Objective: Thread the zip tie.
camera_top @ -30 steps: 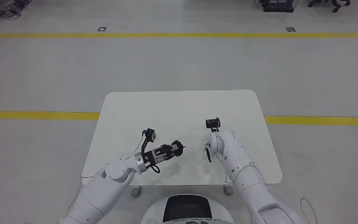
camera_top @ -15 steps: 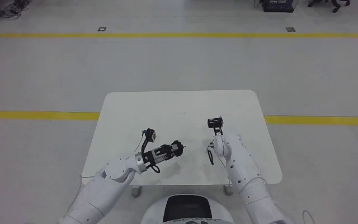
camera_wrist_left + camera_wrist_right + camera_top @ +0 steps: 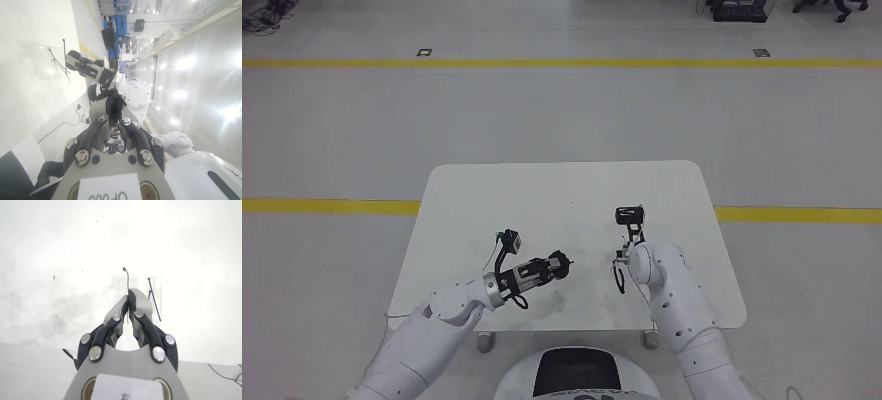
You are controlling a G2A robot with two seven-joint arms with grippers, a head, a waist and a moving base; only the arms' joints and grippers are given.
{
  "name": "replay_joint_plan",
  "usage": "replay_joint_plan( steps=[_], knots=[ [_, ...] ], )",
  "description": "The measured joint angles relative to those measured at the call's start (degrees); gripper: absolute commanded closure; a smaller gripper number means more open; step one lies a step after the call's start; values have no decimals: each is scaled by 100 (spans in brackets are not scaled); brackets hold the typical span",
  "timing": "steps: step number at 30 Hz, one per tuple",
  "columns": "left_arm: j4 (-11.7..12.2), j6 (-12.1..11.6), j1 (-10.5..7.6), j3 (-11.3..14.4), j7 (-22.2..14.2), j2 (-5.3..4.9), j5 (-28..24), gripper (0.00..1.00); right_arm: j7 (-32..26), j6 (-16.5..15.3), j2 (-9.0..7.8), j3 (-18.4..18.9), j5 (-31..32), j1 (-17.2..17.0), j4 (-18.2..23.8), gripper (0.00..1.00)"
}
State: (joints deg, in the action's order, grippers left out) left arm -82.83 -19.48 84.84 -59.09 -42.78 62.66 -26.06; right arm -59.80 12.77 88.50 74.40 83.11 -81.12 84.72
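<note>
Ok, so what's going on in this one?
The right gripper is shut on a black zip tie. The tie's head end sticks out past the fingertips, above the white table. The left gripper hangs over the table a little way off, apart from the tie. Two spare ties lie on a clear sheet on the table. The held tie is not yet threaded: its strap runs straight, with no loop.
</note>
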Motion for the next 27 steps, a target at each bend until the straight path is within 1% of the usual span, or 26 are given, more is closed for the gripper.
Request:
replay_joint_plan(
  steps=[2,6,15,17,18,20,23,26,27],
  knots=[
    [0,0,0,0,0,0,0,100,106,-23,-9,55,-123,-78,126,100],
    [0,0,0,0,0,0,0,100,351,-121,-29,237,-617,-263,472,100],
    [0,0,0,0,0,0,0,100,355,-125,-29,246,-622,-267,479,100],
    [0,0,0,0,0,0,0,100,478,-148,-36,285,-672,-309,504,100],
    [0,0,0,0,0,0,0,100,670,-203,-47,342,-753,-375,572,100],
    [0,0,0,0,0,0,0,100,959,-383,-71,472,-960,-514,743,100],
    [0,0,0,0,0,0,0,100,1219,-810,-127,727,-1304,-741,1002,100],
    [0,0,0,0,0,0,0,100,1306,-1395,-186,956,-1734,-880,1166,100],
    [0,0,0,0,0,0,0,100,1326,-1652,-211,1038,-1902,-918,1212,100]
  ],
)
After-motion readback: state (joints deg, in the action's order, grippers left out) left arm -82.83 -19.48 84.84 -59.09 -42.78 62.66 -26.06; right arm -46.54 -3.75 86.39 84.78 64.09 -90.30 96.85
